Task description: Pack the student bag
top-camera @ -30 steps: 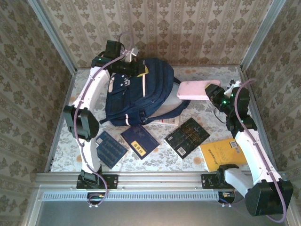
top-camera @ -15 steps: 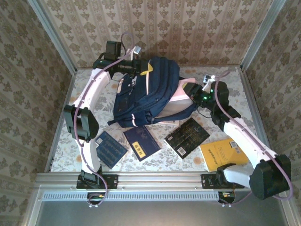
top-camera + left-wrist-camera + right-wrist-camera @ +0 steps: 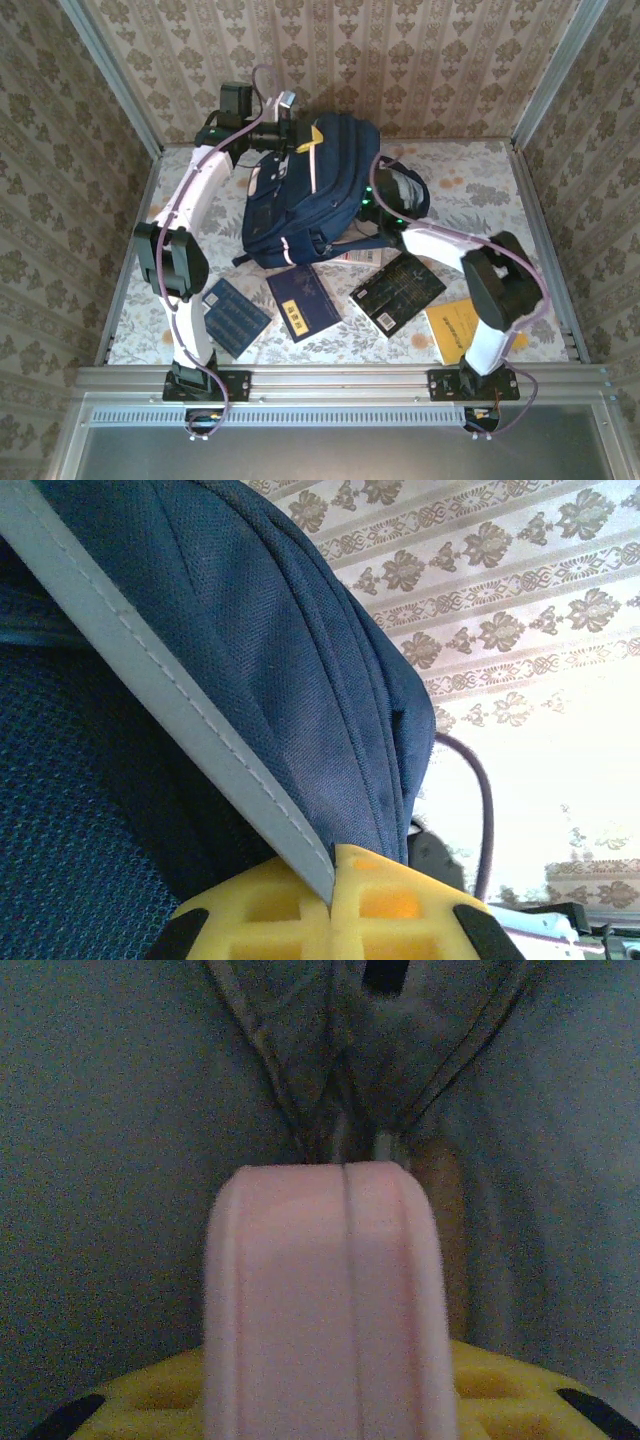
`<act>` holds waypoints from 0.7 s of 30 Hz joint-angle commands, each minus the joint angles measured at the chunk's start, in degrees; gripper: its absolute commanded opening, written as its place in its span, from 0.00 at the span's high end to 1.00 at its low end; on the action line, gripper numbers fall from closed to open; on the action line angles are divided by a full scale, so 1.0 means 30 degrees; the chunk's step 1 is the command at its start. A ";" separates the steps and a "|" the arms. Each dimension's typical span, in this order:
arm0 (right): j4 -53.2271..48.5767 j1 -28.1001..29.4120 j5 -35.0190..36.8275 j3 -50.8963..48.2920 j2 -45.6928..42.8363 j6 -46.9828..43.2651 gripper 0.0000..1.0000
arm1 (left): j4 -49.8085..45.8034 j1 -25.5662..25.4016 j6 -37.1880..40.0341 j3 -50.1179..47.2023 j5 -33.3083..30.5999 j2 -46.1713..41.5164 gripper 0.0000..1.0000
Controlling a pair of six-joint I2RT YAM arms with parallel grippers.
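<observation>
Three walls (image 3: 420,60): patterned wallpaper closes off the left, far and right sides of the workspace.
Table (image 3: 470,180): covered in floral cloth, with a metal rail (image 3: 340,380) along the near edge where both arms are bolted.
Student bag (image 3: 300,200): a navy backpack with pale trim, lying at the far middle of the table with its opening turned to the right.
Left arm (image 3: 195,190): white, arching from the near-left base up to the far top edge of the bag.
Right arm (image 3: 450,245): bent low across the right half of the table, its wrist end reaching into the bag's opening.
Black book (image 3: 397,290): flat on the cloth just on the near side of the bag, right of centre.
Yellow book (image 3: 450,330): near right, partly under the right arm.
Navy book (image 3: 300,302): has a yellow label on its cover and lies just on the near side of the bag.
Blue book (image 3: 236,317): near left, beside the navy book and close to the left arm's lower link.
Pink case (image 3: 325,1300): rounded, with a seam down its middle, standing between two yellow fingers (image 3: 150,1400) against the bag's dim lining (image 3: 100,1160).
Left gripper (image 3: 298,140): the wrist view (image 3: 330,905) shows its yellow fingertips pressed together on the bag's pale trim stripe (image 3: 170,710).
Right gripper (image 3: 330,1390): its fingers flank the pink case, which hides the contact. Whether the pads press on it or stand loose cannot be told.
</observation>
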 commanded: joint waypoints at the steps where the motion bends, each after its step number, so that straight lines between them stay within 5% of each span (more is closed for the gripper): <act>1: 0.1169 0.0968 -0.0001 0.2311 0.1874 0.0074 0.53 | 0.2958 0.0265 -0.0224 0.0753 0.1729 -0.1535 1.00; 4: 0.0602 0.1264 -0.0305 0.3465 0.3179 -0.0148 0.30 | 0.2956 0.0436 -0.0252 0.0728 0.1773 -0.1372 1.00; 7: 0.0201 0.1251 0.0333 0.3106 0.2699 -0.1085 0.18 | 0.2956 0.0630 -0.0253 0.0654 0.1788 -0.1376 1.00; 21: -0.8427 0.0403 0.0429 0.4297 -0.2252 -0.8331 0.06 | 0.0235 0.2305 0.1810 0.0332 0.0262 -0.1372 1.00</act>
